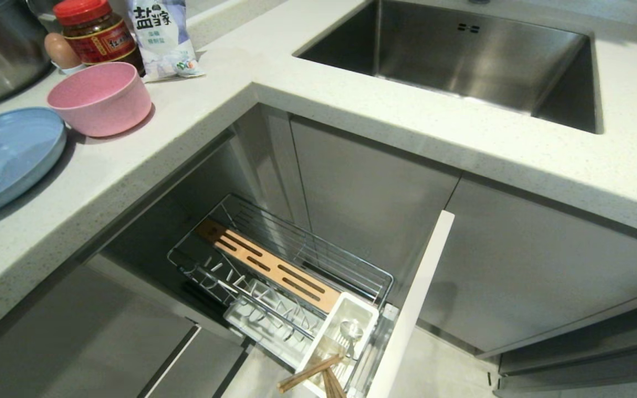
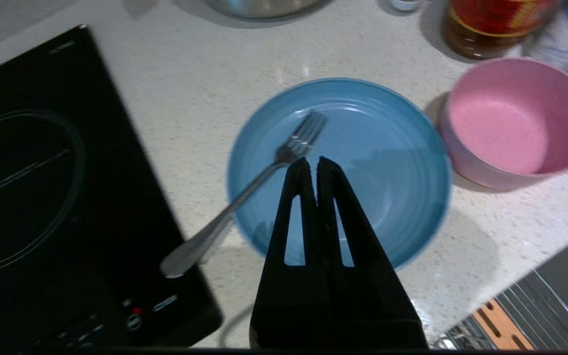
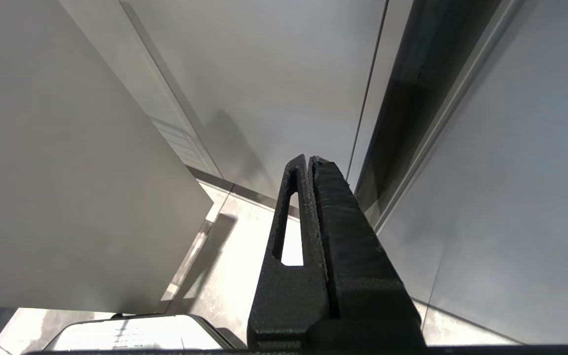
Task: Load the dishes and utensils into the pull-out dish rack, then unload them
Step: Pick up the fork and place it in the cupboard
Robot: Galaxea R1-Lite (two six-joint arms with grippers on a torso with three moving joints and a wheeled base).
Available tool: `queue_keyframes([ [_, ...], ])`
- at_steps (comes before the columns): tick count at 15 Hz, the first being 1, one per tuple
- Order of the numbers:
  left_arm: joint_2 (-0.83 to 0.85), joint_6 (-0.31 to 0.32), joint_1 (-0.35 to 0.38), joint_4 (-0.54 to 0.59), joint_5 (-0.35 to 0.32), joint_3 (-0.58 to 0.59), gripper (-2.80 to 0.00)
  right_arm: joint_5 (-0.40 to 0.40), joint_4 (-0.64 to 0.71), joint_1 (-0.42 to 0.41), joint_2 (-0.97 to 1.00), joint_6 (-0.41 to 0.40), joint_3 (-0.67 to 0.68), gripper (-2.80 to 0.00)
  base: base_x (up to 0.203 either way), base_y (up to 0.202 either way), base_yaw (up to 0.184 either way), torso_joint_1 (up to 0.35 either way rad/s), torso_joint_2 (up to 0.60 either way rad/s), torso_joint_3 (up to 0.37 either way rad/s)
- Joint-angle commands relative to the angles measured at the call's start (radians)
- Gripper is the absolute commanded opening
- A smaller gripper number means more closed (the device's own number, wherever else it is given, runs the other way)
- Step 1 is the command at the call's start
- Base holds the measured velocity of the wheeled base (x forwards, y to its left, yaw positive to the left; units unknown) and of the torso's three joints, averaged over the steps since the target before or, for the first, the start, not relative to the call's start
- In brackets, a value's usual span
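The fork (image 2: 244, 192) is lying across the blue plate (image 2: 387, 197) on the worktop (image 2: 215, 84), its handle overhanging the left rim toward the black cooktop (image 2: 42, 197); the pink bowl (image 2: 520, 118) is sitting just right of the plate. The left end effector (image 2: 313, 165) is hovering over the plate, fingers together and empty. The rack (image 1: 280, 265) is standing pulled out below, chopsticks (image 1: 310, 373) and spoon (image 1: 351, 331) in its caddy (image 1: 346, 326). Unless the fingers part first, they are likely to nudge the thin fork into skidding off the rim. The right end effector (image 3: 308, 160), fingers together, is hanging beside the cabinet.

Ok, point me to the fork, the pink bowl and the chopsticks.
fork (image 2: 244, 190), left wrist view, mid-handle where it crosses the plate's rim.
pink bowl (image 1: 100, 99), head view, inner wall of the bowl.
chopsticks (image 1: 310, 373), head view, shaft sticking out of the caddy.
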Motion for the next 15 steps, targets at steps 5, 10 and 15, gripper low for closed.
queue_keyframes([
  [5, 0.073, 0.024, 0.354, 0.061, -0.341, -0.068, -2.80, 0.000, 0.000, 0.000, -0.004, 0.001, 0.000, -2.80, 0.000, 0.000, 0.000, 0.000, 0.00, 0.000],
  [10, 0.164, 0.106, 0.434, 0.137, -0.405, -0.106, -2.80, 0.000, 0.000, 0.000, -0.004, 0.001, 0.000, -2.80, 0.000, 0.000, 0.000, 0.000, 0.00, 0.000],
  [15, 0.215, 0.236, 0.449, 0.188, -0.407, -0.085, -2.80, 0.000, 0.000, 0.000, -0.004, 0.001, 0.000, -2.80, 0.000, 0.000, 0.000, 0.000, 0.00, 0.000],
])
